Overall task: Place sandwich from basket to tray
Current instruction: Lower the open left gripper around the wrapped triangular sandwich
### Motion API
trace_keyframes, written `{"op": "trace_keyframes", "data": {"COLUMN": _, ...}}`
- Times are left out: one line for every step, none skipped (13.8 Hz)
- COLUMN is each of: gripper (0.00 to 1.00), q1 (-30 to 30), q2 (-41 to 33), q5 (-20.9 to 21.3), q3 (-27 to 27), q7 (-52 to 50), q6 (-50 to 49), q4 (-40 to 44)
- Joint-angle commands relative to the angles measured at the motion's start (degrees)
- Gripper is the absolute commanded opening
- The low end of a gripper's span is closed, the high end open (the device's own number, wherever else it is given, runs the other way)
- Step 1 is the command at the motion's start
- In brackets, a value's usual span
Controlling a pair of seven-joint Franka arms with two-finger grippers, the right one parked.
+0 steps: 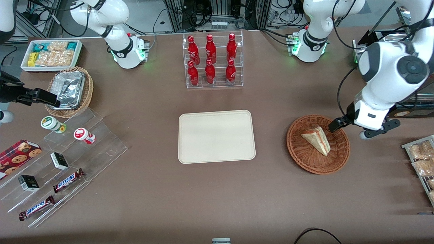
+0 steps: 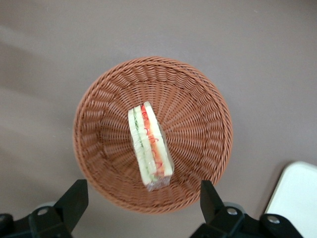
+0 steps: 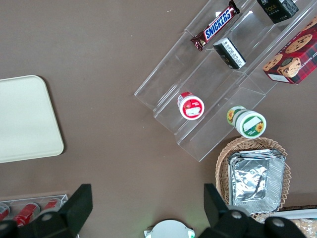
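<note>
The sandwich (image 1: 317, 139), a white wedge with a red and green filling stripe, lies in the round reddish-brown basket (image 1: 305, 156). The cream tray (image 1: 217, 135) lies flat and bare at the table's middle, beside the basket toward the parked arm's end. My left gripper (image 1: 349, 130) is open and empty, hovering above the basket's rim on the working arm's side. In the left wrist view the sandwich (image 2: 149, 146) lies clear-wrapped in the basket (image 2: 198, 124), the gripper (image 2: 142, 198) stands wide open above the rim, and a corner of the tray (image 2: 297, 198) shows.
A clear rack of red bottles (image 1: 213, 61) stands farther from the camera than the tray. A rack of snack packs (image 1: 422, 159) sits at the working arm's end. A stepped clear shelf (image 1: 84, 149) with snacks, a foil-filled tan basket (image 1: 69, 89) and a white snack bin (image 1: 51, 54) lie toward the parked arm's end.
</note>
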Motion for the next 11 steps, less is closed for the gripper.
{"op": "trace_keyframes", "data": {"gripper": 1.0, "q1": -0.5, "q2": -1.1, "q5": 0.6, "q3": -0.5, "q7": -8.4, "q6": 6.3, "q4": -5.3}}
{"op": "trace_keyframes", "data": {"gripper": 1.0, "q1": -0.5, "q2": -0.4, "q5": 0.6, "q3": -0.7, "q7": -9.2, "q6": 6.4, "q4": -5.3}}
{"op": "trace_keyframes", "data": {"gripper": 1.0, "q1": -0.5, "q2": -0.1, "q5": 0.6, "q3": -0.7, "q7": -10.9, "q6": 6.4, "q4": -5.4}}
{"op": "trace_keyframes", "data": {"gripper": 1.0, "q1": -0.5, "q2": 0.2, "q5": 0.6, "q3": -0.7, "q7": -11.7, "q6": 7.0, "q4": -6.7}}
{"op": "trace_keyframes", "data": {"gripper": 1.0, "q1": -0.5, "q2": 0.2, "q5": 0.6, "q3": -0.7, "q7": -12.0, "q6": 8.8, "q4": -7.6}}
{"op": "trace_keyframes", "data": {"gripper": 1.0, "q1": -0.5, "q2": 0.8, "q5": 0.6, "q3": -0.7, "q7": -12.7, "q6": 10.3, "q4": -8.4}}
{"op": "trace_keyframes", "data": {"gripper": 1.0, "q1": -0.5, "q2": 1.6, "q5": 0.6, "q3": -0.7, "q7": -13.1, "q6": 11.4, "q4": -8.4}}
{"op": "trace_keyframes", "data": {"gripper": 1.0, "q1": -0.5, "q2": 2.5, "q5": 0.6, "q3": -0.8, "q7": -13.2, "q6": 12.8, "q4": -8.5}}
{"op": "trace_keyframes", "data": {"gripper": 1.0, "q1": -0.5, "q2": 3.4, "q5": 0.6, "q3": -1.0, "q7": -13.6, "q6": 14.3, "q4": -8.8}}
{"op": "trace_keyframes", "data": {"gripper": 1.0, "q1": -0.5, "q2": 4.2, "q5": 0.6, "q3": -1.7, "q7": -14.3, "q6": 16.4, "q4": -9.6}}
{"op": "trace_keyframes", "data": {"gripper": 1.0, "q1": -0.5, "q2": 4.9, "q5": 0.6, "q3": -1.9, "q7": -14.8, "q6": 18.8, "q4": -10.8}}
